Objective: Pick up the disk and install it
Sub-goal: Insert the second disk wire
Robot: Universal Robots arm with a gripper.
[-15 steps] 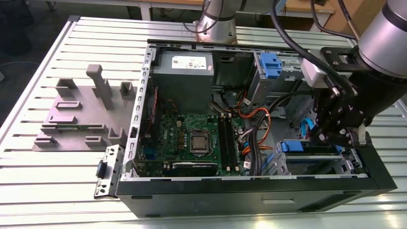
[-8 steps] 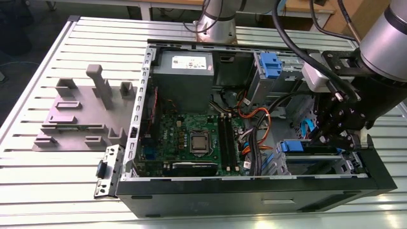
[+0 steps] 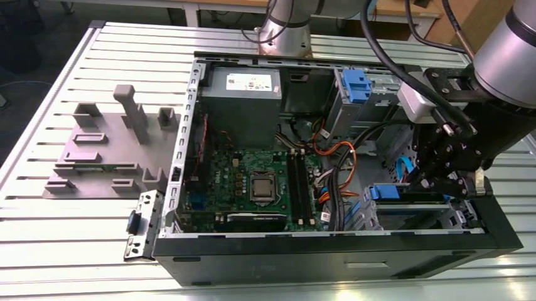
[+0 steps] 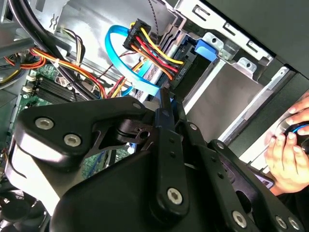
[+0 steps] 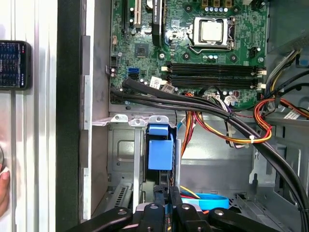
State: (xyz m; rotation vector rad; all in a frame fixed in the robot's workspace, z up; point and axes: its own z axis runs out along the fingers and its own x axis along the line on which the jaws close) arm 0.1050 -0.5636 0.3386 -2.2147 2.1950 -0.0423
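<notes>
One hand (image 4: 289,150) shows in the second wrist view, while the gripper (image 5: 165,195) clamps the disk (image 5: 160,152) edge-on.

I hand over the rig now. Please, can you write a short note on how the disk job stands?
End effector: low in the drive bay, right at the disk's blue carrier; its grip cannot be judged.
Disk: on edge in the bay slot, next to the motherboard.
Done: disk is at the bay.
Left: full seating is not confirmed.
Note: a person's hand is near the case.
</notes>
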